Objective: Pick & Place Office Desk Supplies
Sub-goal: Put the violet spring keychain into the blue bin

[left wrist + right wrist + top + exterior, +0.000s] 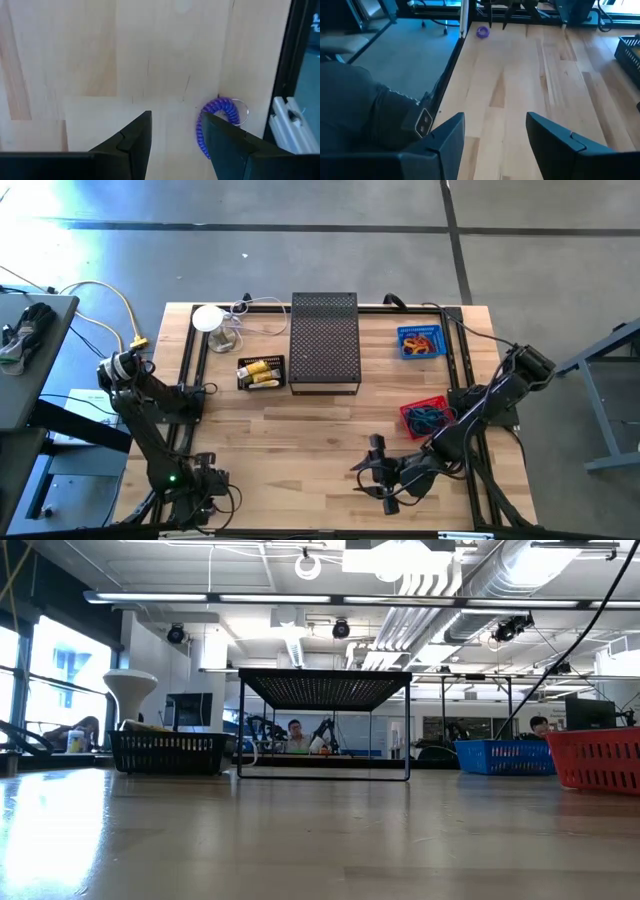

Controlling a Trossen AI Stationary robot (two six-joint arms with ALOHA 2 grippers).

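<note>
Grey concrete floor (pixel 300 250) with seam lines around wooden table (pixel 320 440). Open industrial ceiling with white ducts (pixel 440 580) and strip lights. Bright windows (pixel 60 680) at one side. People seated at desks (pixel 296 735) far behind.

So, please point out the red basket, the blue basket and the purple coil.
red basket (pixel 409 413), high view, left rim.
blue basket (pixel 403 344), high view, left rim.
purple coil (pixel 226 106), left wrist view, top of loop.
</note>
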